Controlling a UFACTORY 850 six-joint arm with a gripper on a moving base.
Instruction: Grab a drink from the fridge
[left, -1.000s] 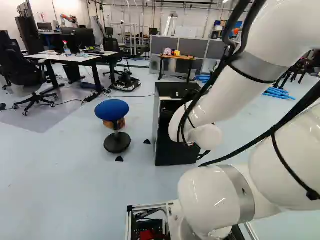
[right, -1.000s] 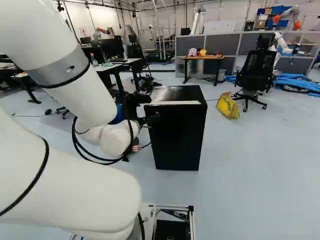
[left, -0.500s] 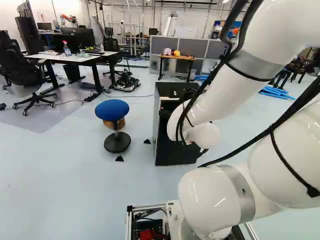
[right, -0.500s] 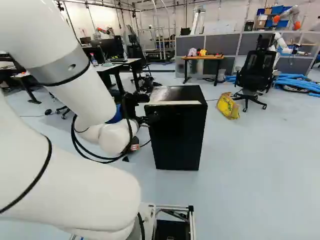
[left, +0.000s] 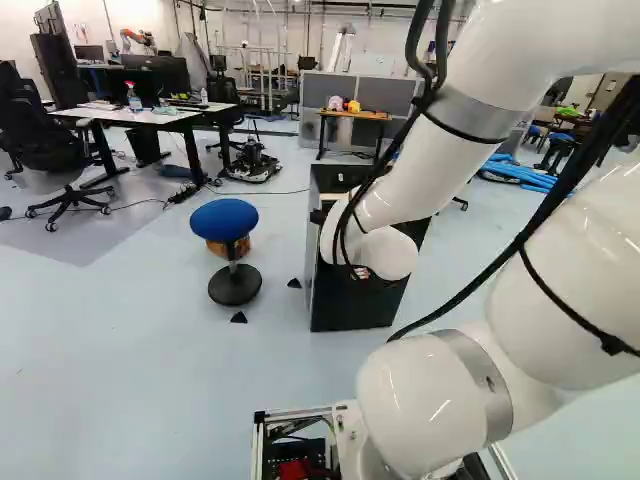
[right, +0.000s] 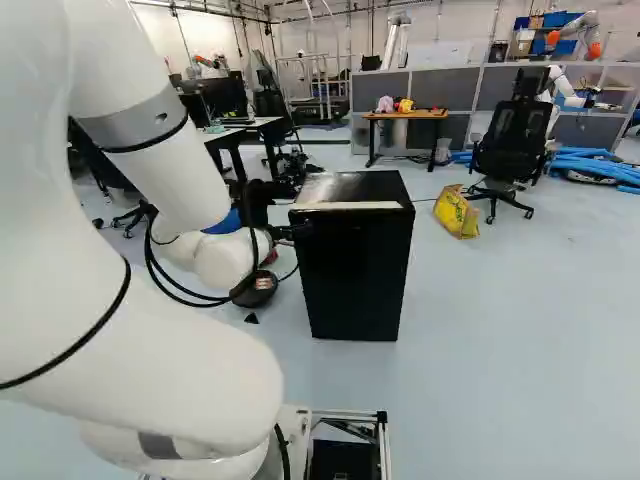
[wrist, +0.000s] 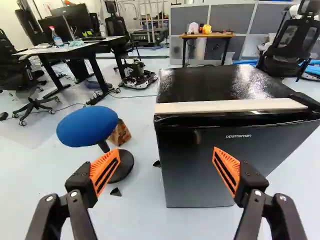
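Slack cables hang along the arm; a deep swing could snag them on an opening door. Ahead, the jaws stand wide apart around nothing, one orange pad before the front of the fridge, the other out past its vertical edge on the stool's side. Driven forward like this, they would likely bump or straddle that edge; contact now, I can't tell. The door looks shut and the drink isn't in sight, presumably inside. Pulling at the wrong edge could drag the fridge, and a door swung wide might knock the blue stool. A black piece at the opposite top front corner may be the hinge.
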